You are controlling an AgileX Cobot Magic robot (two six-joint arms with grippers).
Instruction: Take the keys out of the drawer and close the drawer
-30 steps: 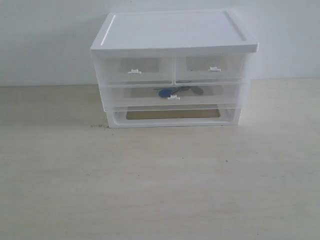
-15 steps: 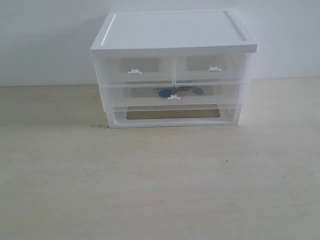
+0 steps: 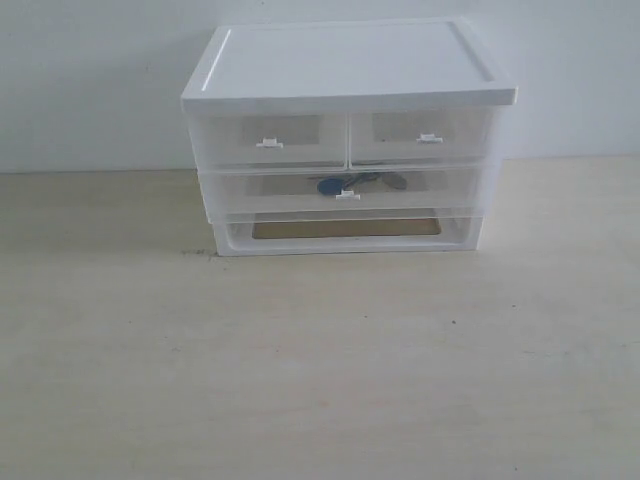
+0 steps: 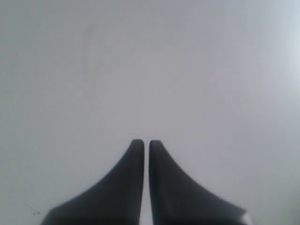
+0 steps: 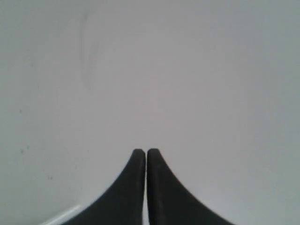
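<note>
Site: a white plastic cabinet [image 3: 340, 65] stands on a pale tabletop [image 3: 320, 380], its back to the wall.

Drawer: the drawer [image 3: 280, 190] spans the full width of the cabinet, directly under the cabinet's two half-width drawers [image 3: 270, 138]. Its front sits flush with the cabinet face, so it reads as closed. The centre tab handle [image 3: 347, 196] is untouched.

Keys: the keys [image 3: 372, 181] lie inside that drawer, near the middle of the cabinet and just behind the handle. The blue tag [image 3: 328, 186] shows through the translucent front. They are enclosed, so, in my judgement, nothing can be lifted out until the drawer is drawn forward.

Left claw [image 4: 146, 143]: fingers drawn together to a hairline gap, nothing between them. Only a plain pale surface lies beyond.

Right claw [image 5: 146, 152]: likewise narrowed to a slit and empty.

Neither arm appears in the exterior view, so both are well apart from the cabinet.

Assessment: no step is done. The narrow tips would suit hooking the small tab.
</note>
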